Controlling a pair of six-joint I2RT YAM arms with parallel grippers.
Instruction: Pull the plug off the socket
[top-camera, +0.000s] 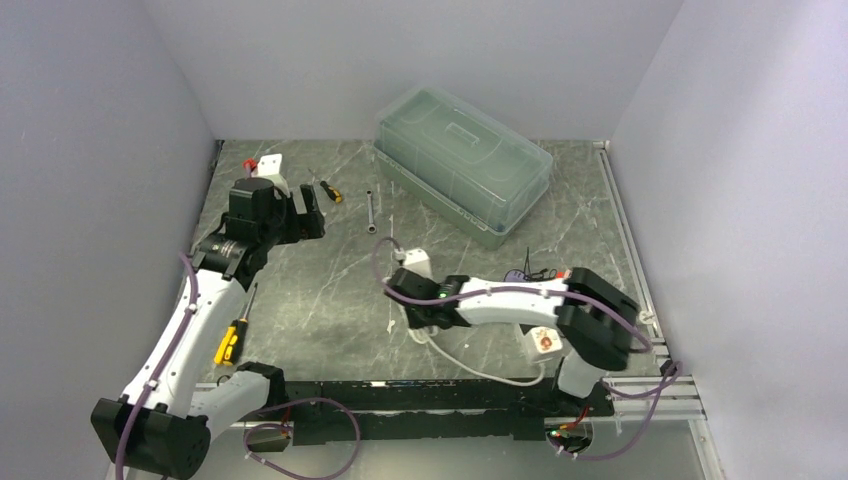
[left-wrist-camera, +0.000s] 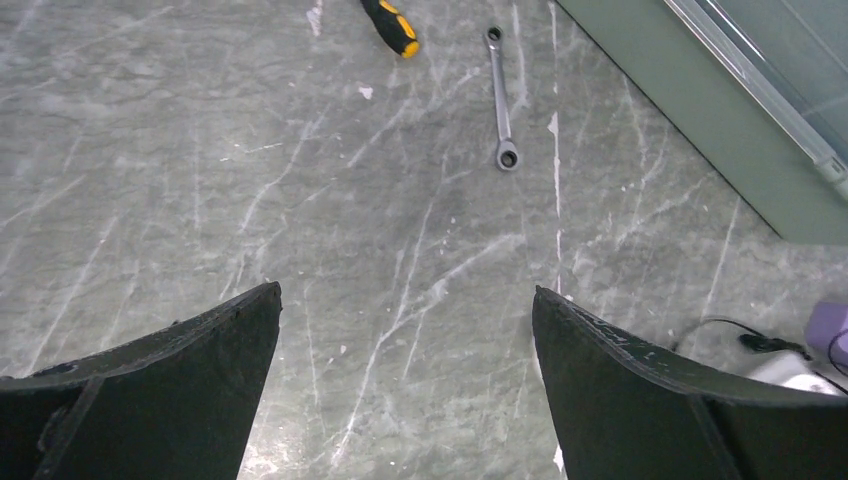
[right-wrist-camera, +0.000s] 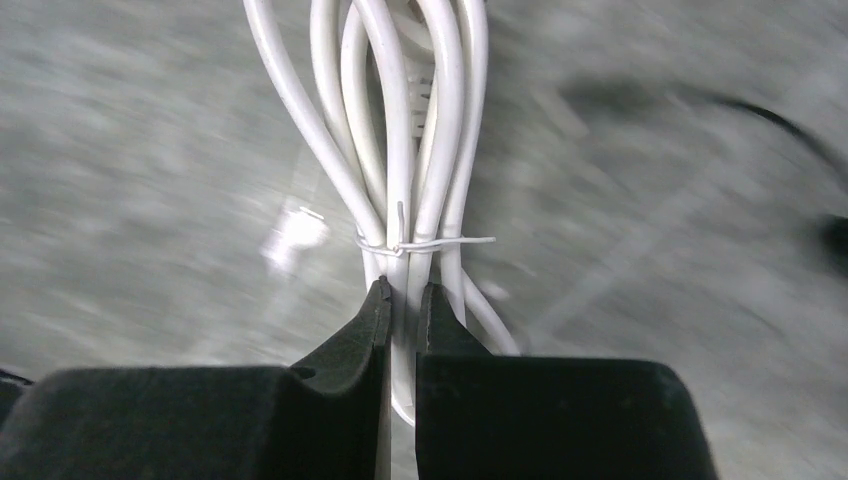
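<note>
A white cable bundle, held together by a thin tie, runs straight ahead of my right gripper. Its jaws are shut on one strand of that bundle, just below the tie. From above, the right gripper sits mid-table, and the cable runs to a white block at the near right. I cannot tell plug from socket there. A loose white cable trails toward the near edge. My left gripper hovers at the back left, open, with only bare table between its fingers.
A clear lidded box stands at the back right. A wrench and a small yellow-black screwdriver lie ahead of the left gripper. Another screwdriver lies near left.
</note>
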